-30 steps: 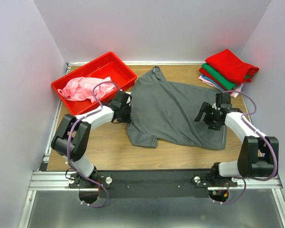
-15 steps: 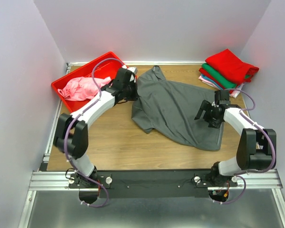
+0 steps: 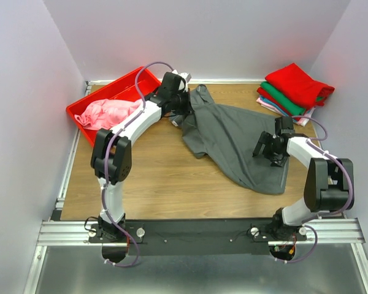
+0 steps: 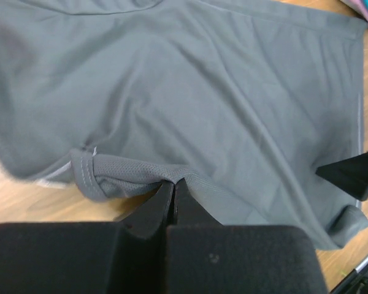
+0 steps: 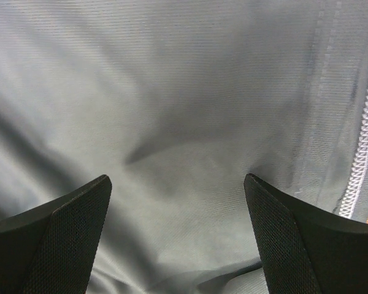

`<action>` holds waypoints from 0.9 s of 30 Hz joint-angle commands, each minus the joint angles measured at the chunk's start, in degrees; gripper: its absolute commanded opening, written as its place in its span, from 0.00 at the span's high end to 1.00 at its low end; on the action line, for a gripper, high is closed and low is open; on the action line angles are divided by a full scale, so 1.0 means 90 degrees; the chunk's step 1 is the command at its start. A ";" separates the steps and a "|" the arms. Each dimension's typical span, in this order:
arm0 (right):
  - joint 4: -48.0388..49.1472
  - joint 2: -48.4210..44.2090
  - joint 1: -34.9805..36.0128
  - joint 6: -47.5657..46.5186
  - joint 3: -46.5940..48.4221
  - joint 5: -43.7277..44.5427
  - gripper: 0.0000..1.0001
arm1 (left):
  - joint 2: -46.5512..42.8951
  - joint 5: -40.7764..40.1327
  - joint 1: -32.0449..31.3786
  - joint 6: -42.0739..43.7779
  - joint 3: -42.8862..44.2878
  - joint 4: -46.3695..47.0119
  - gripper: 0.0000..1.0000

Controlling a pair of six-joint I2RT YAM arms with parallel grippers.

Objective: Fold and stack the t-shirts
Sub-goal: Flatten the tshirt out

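The dark grey t-shirt (image 3: 233, 138) lies rumpled across the middle and right of the table. My left gripper (image 3: 180, 116) is shut on the shirt's shoulder at the far left of the cloth, near the bin. My right gripper (image 3: 265, 149) is open, its fingers (image 5: 67, 226) spread wide just over the grey cloth (image 5: 190, 122) near a stitched hem, holding nothing. A pink t-shirt (image 3: 107, 113) lies bunched in the red bin. Folded red, green and pale pink t-shirts (image 3: 294, 89) sit stacked at the far right.
The red plastic bin (image 3: 130, 82) stands at the far left against the back wall. Grey walls close in the table on three sides. Bare wood (image 3: 165, 177) lies in front of the shirt, with the metal rail at the near edge.
My left gripper has pulled the shirt's left edge away from me toward the back, beside the bin. The shirt has bunched and its near left part has shifted toward the back. My right gripper stayed open over the cloth.
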 commanded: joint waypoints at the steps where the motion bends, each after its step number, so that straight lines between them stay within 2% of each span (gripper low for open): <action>1: 0.0038 0.0226 -0.0002 0.0072 0.0083 0.0678 0.05 | 0.0535 0.0653 -0.0046 -0.0111 0.0464 0.0055 1.00; 3: 0.0029 0.0371 -0.0002 0.0101 0.0113 0.0844 0.04 | 0.0750 0.0993 -0.0046 -0.0111 0.0592 0.0260 0.98; 5: 0.0019 0.0479 -0.0012 0.0140 0.0142 0.1020 0.04 | 0.0819 0.1161 -0.0046 -0.0092 0.0661 0.0571 0.63; 6: 0.0019 0.0586 -0.0012 0.0160 0.0161 0.1059 0.03 | 0.0800 0.1278 -0.0046 -0.0043 0.0652 0.0660 0.35; 9: 0.0019 0.0859 -0.0051 0.0160 0.0239 0.1148 0.03 | 0.0547 0.1133 -0.0046 0.0181 0.0544 0.0788 0.13; 12: 0.0019 0.0987 -0.0080 0.0150 0.0356 0.1157 0.03 | -0.0067 0.0694 -0.0046 0.0552 -0.0069 0.0895 0.12; 15: 0.0019 0.1046 -0.0090 0.0130 0.0454 0.1099 0.03 | -0.0917 0.0440 -0.0046 0.0777 -0.1347 0.1353 0.12; 16: 0.0019 0.1056 -0.0090 0.0121 0.0474 0.1080 0.03 | -0.1103 0.0459 -0.0046 0.0807 -0.2047 0.1480 0.12; 20: 0.0009 0.1046 -0.0090 0.0130 0.0484 0.1001 0.03 | -0.1476 0.0663 -0.0046 0.0729 -0.3193 0.1862 0.17; 23: 0.0009 0.1017 -0.0090 0.0140 0.0474 0.0943 0.02 | -0.1486 0.0674 -0.0075 0.0534 -0.3624 0.2096 0.20; 27: 0.0019 0.0959 -0.0090 0.0111 0.0416 0.0826 0.02 | -0.1349 0.0508 -0.0075 0.0309 -0.3665 0.2107 0.23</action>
